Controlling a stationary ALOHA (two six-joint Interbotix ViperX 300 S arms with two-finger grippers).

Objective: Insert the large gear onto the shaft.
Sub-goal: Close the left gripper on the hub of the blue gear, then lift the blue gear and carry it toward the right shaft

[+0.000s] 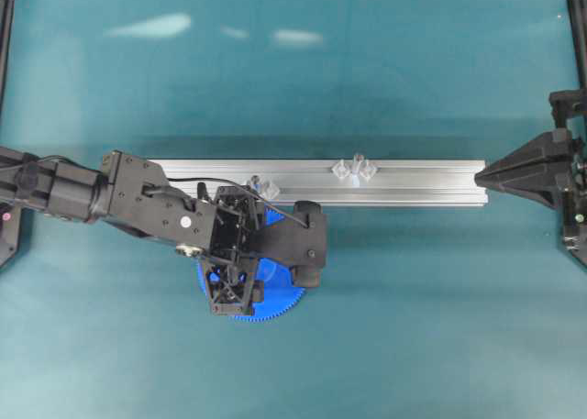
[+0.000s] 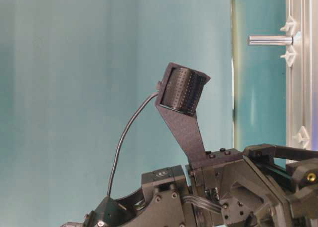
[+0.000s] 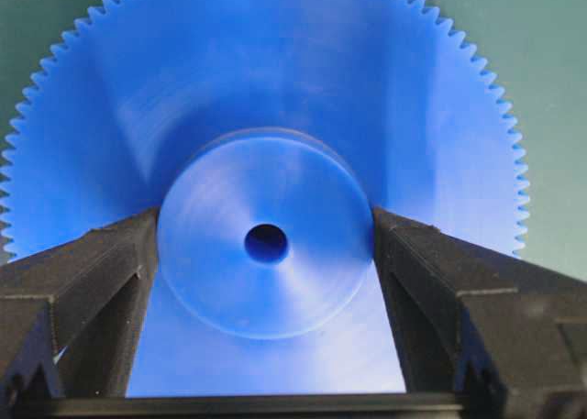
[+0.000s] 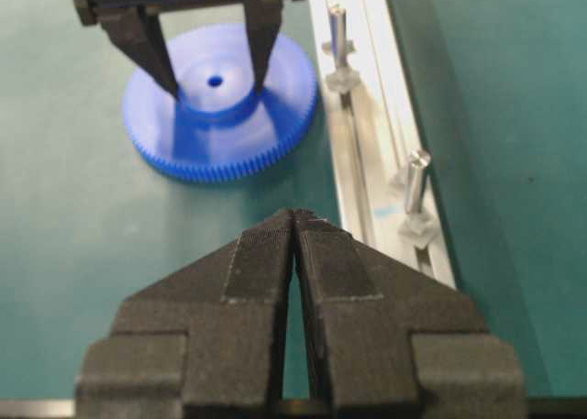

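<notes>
The left claw straddles the raised hub of the large gear, fingers at either side of it; whether they already pinch cannot be told. The gear lies flat on the green bench, just beside the aluminium rail. An off-centre grip could tilt it and miss the shaft. The right claw rests closed, well clear; a second pin stands farther along the rail.

I see a teal-green bench filling the frame, with 3 pale light reflections near its top.
</notes>
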